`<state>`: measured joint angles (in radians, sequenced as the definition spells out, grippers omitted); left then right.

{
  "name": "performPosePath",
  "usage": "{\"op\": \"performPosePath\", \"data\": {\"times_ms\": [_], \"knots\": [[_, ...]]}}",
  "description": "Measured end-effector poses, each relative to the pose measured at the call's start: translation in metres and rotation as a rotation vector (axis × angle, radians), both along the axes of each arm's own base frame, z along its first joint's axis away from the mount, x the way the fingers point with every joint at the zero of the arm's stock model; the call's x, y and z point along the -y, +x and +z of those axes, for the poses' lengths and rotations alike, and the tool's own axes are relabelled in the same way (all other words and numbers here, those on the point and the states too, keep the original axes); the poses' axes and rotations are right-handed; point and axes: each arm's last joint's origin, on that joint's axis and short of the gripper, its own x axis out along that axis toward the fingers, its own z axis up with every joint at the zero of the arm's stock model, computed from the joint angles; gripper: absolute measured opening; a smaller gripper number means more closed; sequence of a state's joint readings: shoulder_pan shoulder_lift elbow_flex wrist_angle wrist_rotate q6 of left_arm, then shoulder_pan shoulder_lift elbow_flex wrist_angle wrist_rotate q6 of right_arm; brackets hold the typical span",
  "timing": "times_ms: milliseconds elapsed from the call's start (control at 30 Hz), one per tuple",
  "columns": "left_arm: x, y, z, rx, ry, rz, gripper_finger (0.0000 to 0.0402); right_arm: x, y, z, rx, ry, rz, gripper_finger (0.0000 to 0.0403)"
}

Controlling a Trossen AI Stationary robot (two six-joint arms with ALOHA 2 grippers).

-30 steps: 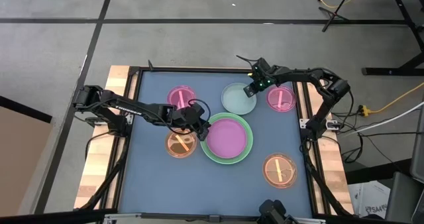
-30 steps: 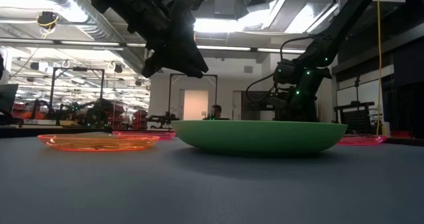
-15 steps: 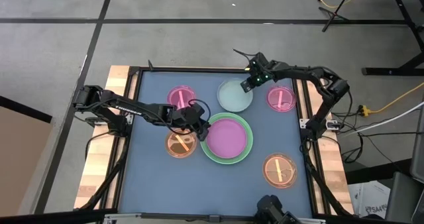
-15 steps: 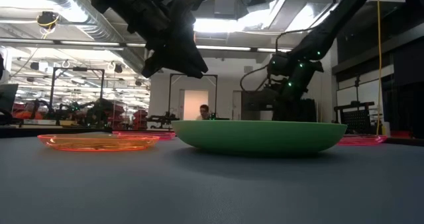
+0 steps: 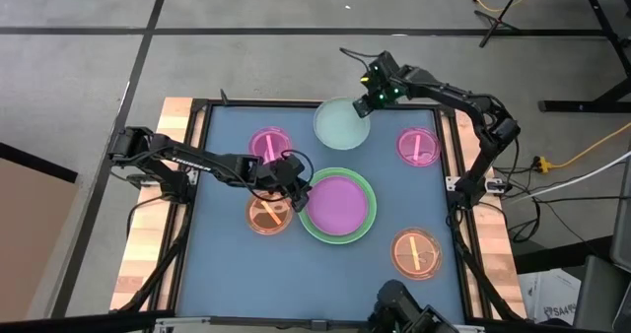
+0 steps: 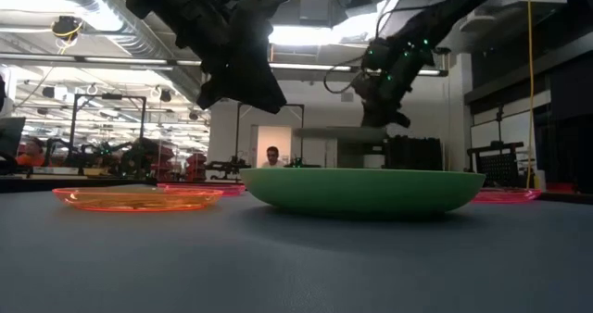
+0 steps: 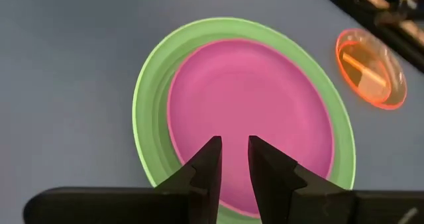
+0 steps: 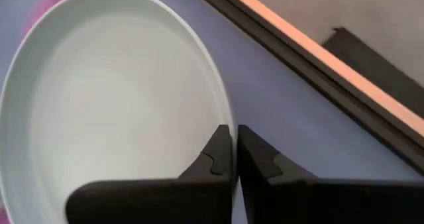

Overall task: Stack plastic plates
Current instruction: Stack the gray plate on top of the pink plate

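Observation:
The large green plate rests on the table with the magenta plate inside it. My left gripper hovers open, with a narrow gap, over their left rim. My right gripper is shut on the pale blue-grey plate, up in the air near the far edge. Two pink plates and two orange plates lie flat on the table. My right gripper pinches the pale blue-grey plate by its rim, one finger inside the plate and one outside. The fingers come from the table's right, slanting down. The plate is lifted clear of the table and hangs out to the left of the fingers.
A black frame and wooden side boards border the blue table top. Bare surface lies along the near edge and in the far middle. In the low view a person shows far off in the room.
My right gripper has risen and moved toward the far edge and a little left, staying shut on the pale blue-grey plate. The plate has come up off the table and now hangs over the far edge.

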<state>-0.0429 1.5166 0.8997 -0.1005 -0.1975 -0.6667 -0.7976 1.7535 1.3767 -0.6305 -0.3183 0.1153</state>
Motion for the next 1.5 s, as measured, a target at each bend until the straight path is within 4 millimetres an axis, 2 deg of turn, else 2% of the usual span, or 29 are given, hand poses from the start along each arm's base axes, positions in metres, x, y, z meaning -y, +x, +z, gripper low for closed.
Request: {"op": "performPosePath", "data": {"times_ms": [133, 267, 633, 967, 1233, 1500], "knots": [[0.001, -0.003, 0.001, -0.028, 0.015, -0.059, 0.0068, -0.007, 0.008, 0.012, 0.024, 0.028, 0.059, 0.0], [0.003, -0.009, 0.003, -0.07, 0.026, -0.113, 0.0068, -0.026, 0.02, 0.013, -0.001, 0.047, 0.13, 0.0], [0.017, -0.039, 0.009, -0.251, 0.056, -0.192, 0.0068, -0.104, 0.062, 0.009, -0.07, 0.066, 0.411, 0.0], [0.04, -0.046, 0.014, -0.24, 0.064, -0.275, 0.0068, -0.159, 0.081, 0.008, -0.116, 0.024, 0.552, 0.0], [0.056, -0.049, 0.014, -0.238, 0.055, -0.314, 0.0068, -0.183, 0.086, 0.003, -0.156, -0.046, 0.628, 0.0], [0.064, -0.051, 0.015, -0.229, 0.07, -0.335, 0.0068, -0.184, 0.08, -0.022, -0.189, -0.047, 0.633, 0.0]]}}
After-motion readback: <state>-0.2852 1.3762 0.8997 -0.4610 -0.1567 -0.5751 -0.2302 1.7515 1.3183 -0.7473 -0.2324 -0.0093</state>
